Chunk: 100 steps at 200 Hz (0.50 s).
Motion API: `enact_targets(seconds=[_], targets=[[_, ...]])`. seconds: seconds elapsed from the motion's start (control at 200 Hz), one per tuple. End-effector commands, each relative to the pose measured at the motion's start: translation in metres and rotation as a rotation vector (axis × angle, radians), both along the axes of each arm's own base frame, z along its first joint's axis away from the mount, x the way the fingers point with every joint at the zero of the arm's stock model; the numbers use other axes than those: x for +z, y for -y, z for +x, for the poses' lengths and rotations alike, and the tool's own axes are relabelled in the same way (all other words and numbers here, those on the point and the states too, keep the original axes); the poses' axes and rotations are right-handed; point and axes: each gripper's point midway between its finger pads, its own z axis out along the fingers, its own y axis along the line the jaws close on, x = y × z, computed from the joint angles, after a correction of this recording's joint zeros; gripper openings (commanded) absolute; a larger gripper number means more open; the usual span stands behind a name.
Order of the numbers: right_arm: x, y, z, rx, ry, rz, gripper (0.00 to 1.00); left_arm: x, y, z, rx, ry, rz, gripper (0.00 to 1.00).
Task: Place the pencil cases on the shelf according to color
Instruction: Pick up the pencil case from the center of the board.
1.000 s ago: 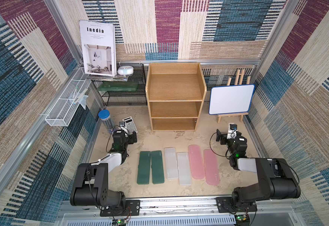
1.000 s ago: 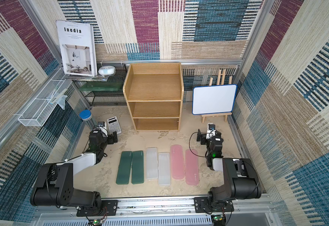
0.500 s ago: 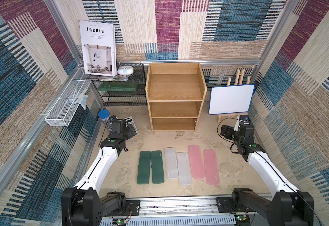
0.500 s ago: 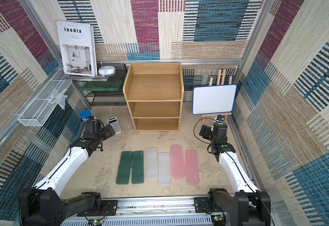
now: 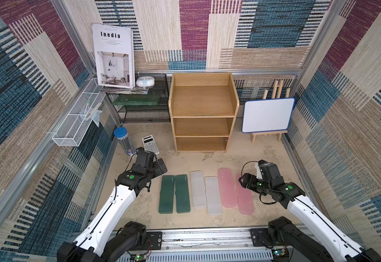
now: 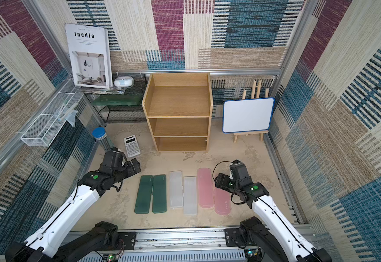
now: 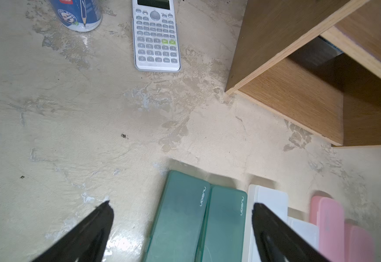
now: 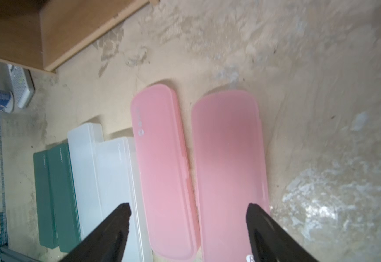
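Pink pencil cases (image 5: 235, 190) lie lengthwise just below the right end effector (image 5: 244, 181), its jaws apart, holding nothing.

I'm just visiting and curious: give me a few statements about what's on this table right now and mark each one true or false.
1. All six pencil cases lie on the table. True.
2. The shelf already holds a green case. False: its tiers are bare.
3. The right gripper is open above the pink cases. True.
4. The left gripper grips a white case. False: it is open and holds nothing.
5. The calculator lies beside the shelf. True.
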Motion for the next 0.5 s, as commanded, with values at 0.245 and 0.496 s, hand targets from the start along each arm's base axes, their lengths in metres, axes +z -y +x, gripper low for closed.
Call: enact_targets(seconds=[0.245,0.496], targets=[[-0.035,0.001,-0.048,-0.036,-0.205,-0.059,0.83,0.0,0.026,-0.008,-0.097,-0.031,-0.066,1.0],[-0.043,0.001,-0.058,-0.03,-0.273,-0.174,0.84,0.002,0.043,-0.006,-0.153,-0.024,-0.085,1.0]])
